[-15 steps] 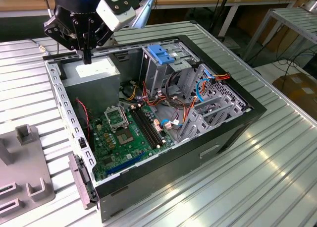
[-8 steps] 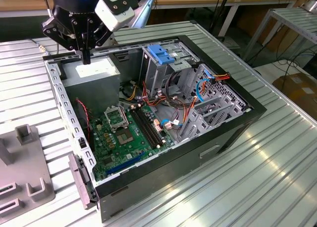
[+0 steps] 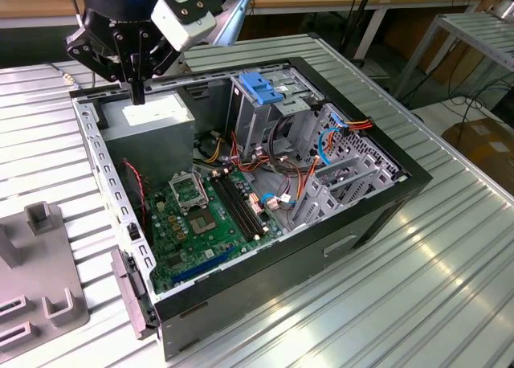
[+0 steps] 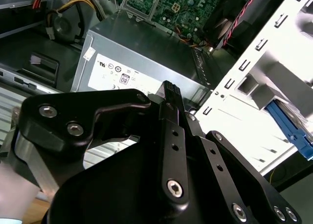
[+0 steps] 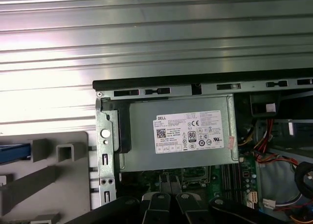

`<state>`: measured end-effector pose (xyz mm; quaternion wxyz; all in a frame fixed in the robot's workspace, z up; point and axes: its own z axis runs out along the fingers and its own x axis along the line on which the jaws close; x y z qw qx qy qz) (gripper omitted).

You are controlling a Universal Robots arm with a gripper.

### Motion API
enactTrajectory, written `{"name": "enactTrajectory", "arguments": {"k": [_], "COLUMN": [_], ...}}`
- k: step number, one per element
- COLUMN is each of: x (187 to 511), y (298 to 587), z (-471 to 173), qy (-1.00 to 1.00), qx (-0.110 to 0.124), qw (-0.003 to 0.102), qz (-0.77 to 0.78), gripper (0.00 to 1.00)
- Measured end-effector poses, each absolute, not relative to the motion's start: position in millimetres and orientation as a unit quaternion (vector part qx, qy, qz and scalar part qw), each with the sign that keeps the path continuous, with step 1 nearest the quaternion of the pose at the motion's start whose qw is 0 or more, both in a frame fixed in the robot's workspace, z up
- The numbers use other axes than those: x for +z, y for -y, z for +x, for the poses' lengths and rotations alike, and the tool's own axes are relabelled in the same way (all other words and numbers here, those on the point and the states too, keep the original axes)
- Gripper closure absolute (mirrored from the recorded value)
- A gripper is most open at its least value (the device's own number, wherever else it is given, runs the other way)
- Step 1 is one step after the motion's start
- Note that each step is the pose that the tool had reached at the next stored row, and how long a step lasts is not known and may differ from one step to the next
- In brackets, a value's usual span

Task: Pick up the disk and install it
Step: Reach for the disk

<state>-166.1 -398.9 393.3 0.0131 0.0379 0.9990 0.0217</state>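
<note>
Blue plastic edging marks the disk (image 5: 12, 154) in a grey holder (image 3: 48, 284) on the counter (image 3: 450, 288), at the exterior view's left of the case (image 3: 281, 284), while my clenched, empty tool (image 3: 138, 93) hangs over the power supply (image 3: 152, 119); I judge the disk stiff, weighty and shock-shy, best gripped across its rigid edges.
</note>
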Motion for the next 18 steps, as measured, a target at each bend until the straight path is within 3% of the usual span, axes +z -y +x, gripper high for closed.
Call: {"name": "enactTrajectory", "arguments": {"k": [18], "x": [393.3], "y": [398.9], "z": [-172.6], "qy": [-0.999], "qx": [0.022], "qw": [0.013], "qz": [0.038], "gripper": [0.90]}}
